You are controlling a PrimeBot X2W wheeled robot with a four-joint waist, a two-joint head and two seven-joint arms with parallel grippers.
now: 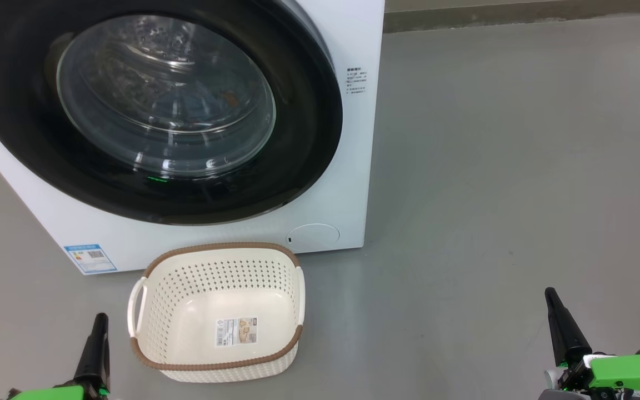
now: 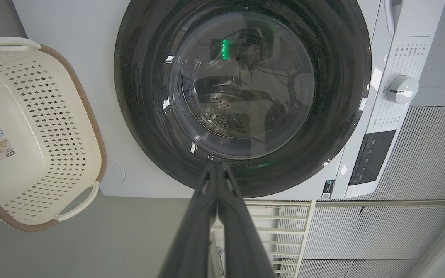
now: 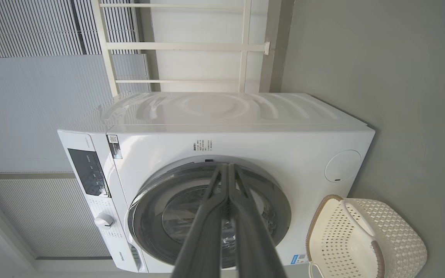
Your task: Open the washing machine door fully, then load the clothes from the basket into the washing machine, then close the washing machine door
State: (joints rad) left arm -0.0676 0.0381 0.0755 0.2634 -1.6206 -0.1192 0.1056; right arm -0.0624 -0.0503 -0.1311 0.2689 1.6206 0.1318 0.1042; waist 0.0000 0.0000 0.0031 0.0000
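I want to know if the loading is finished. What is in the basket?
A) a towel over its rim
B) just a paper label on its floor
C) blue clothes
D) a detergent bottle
B: the basket has a bare floor apart from the label stuck to it, and nothing hangs over its rim.

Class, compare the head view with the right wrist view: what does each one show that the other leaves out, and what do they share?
Head view offers the left gripper, shut, and the paper label inside the basket. Right wrist view offers, on the washing machine, its top panel, dark control panel and white dial, plus a white rail frame behind. Both share the machine, its closed door, the basket on the grey floor, and the shut right gripper.
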